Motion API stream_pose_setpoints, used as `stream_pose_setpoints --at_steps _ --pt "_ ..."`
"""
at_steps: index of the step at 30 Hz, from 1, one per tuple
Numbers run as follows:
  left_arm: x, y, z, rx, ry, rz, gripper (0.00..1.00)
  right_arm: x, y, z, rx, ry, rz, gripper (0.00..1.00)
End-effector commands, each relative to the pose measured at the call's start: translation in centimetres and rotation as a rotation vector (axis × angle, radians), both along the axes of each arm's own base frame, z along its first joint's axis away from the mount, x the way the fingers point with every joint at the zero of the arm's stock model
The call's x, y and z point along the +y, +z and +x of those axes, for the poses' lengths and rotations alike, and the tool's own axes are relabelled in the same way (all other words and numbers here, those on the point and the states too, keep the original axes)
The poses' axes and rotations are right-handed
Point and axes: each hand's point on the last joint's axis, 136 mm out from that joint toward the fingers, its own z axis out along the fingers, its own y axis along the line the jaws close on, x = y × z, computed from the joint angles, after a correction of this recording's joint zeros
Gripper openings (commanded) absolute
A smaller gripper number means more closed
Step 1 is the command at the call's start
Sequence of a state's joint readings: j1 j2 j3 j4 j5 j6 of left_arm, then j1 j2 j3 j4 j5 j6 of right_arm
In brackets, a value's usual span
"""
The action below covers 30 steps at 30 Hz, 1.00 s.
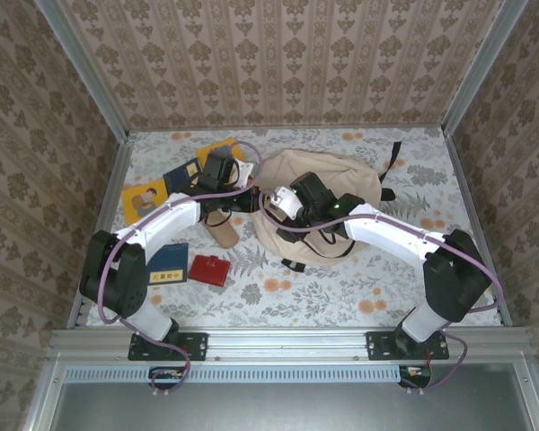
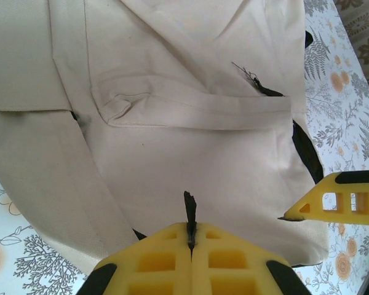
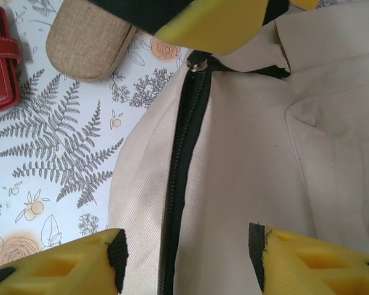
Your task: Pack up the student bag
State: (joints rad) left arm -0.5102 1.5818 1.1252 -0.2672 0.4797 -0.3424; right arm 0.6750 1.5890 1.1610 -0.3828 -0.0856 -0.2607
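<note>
Cream student bag lies slumped mid-surface, between both arms. Soft, light cloth, so it will likely fold and drag. Best hold judged the zipper pull: left fingers clenched on it, right fingers released, straddling the zipper.

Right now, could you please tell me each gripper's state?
Left gripper: shut on the black zipper pull of the large beige fabric backpack.
Right gripper: open.
</note>
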Motion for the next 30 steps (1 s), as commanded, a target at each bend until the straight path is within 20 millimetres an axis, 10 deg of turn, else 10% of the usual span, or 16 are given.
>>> stream_pose_setpoints --at_steps 1,12,17,30 --pt "-0.2 1.4 -0.7 -0.041 -0.033 -0.028 0.0 0.2 -0.4 0.8 0.022 -0.024 0.028 0.53" --pt "0.1 1.3 -0.9 -0.04 -0.026 -0.026 0.0 -1.6 -1.0 2.3 0.039 -0.065 0.002 0.54" --pt "0.1 1.3 -1.1 -0.037 -0.028 -0.026 0.0 -2.9 -1.1 3.8 -0.006 -0.126 -0.074 0.4" --pt "0.5 1.0 -0.8 -0.034 -0.002 -0.011 0.0 -1.3 -2.6 1.6 0.092 0.037 -0.08 0.44"
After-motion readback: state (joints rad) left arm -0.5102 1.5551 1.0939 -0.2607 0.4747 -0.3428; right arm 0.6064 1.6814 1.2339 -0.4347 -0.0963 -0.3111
